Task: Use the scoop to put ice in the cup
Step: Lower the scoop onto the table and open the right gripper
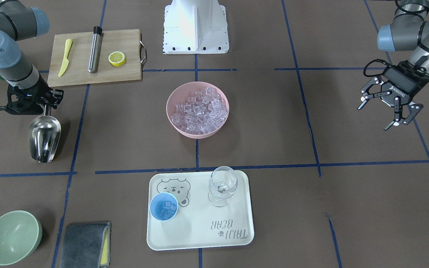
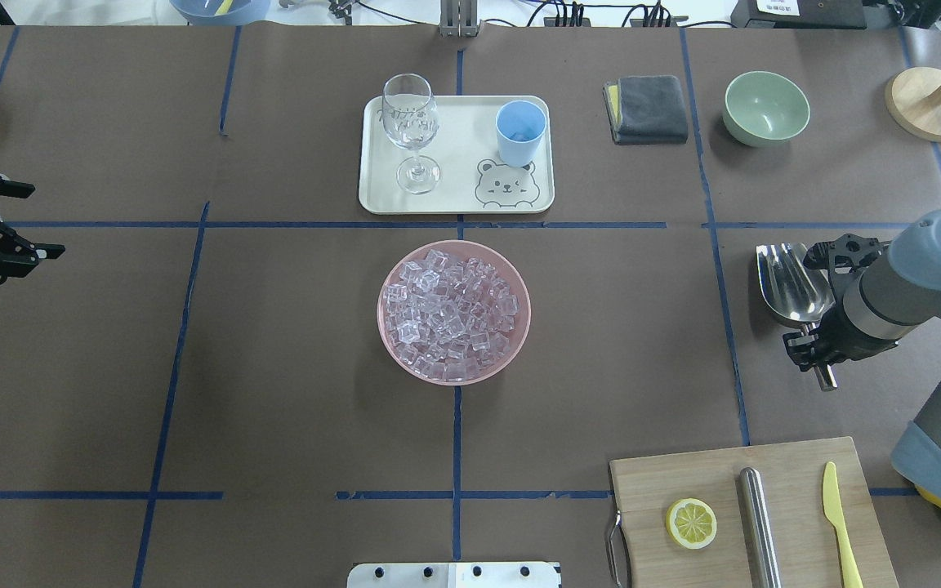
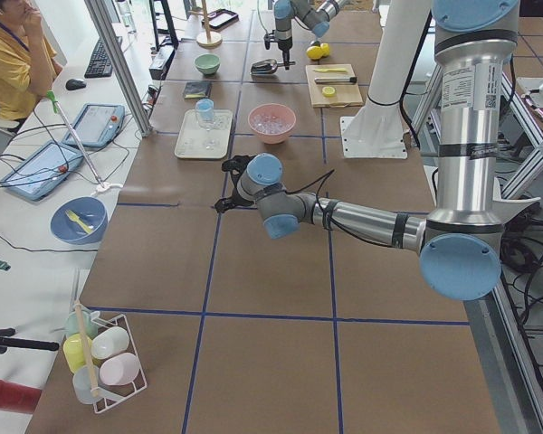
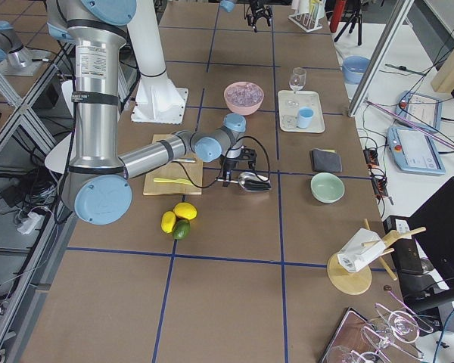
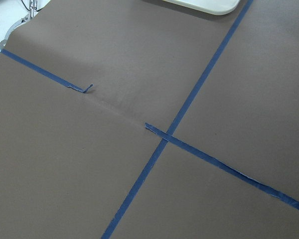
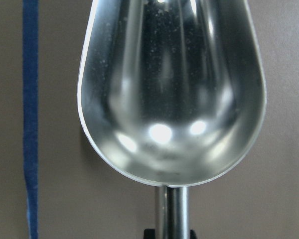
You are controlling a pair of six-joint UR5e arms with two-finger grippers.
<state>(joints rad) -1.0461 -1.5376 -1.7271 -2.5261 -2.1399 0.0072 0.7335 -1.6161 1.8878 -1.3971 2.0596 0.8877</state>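
Note:
The steel scoop [image 1: 44, 138] lies low at the table's right side, empty, as the right wrist view [image 6: 172, 89] shows. My right gripper [image 2: 813, 343] is shut on its thin handle [image 6: 172, 211]. The ice [image 1: 199, 109] fills a pink bowl [image 1: 168, 111] at the table's centre. The light-blue cup [image 1: 164, 206] stands on a cream tray [image 1: 214, 230] and holds a few cubes; it also shows in the overhead view [image 2: 520, 131]. My left gripper [image 1: 378, 115] is open and empty, far off at the left side [image 2: 42, 222].
A clear wine glass [image 1: 222, 186] stands on the tray beside the cup. A green bowl [image 1: 12, 237] and a grey cloth [image 1: 85, 243] lie beyond the scoop. A wooden board [image 1: 125, 44] with a knife, a steel cylinder and a lemon half sits near the robot.

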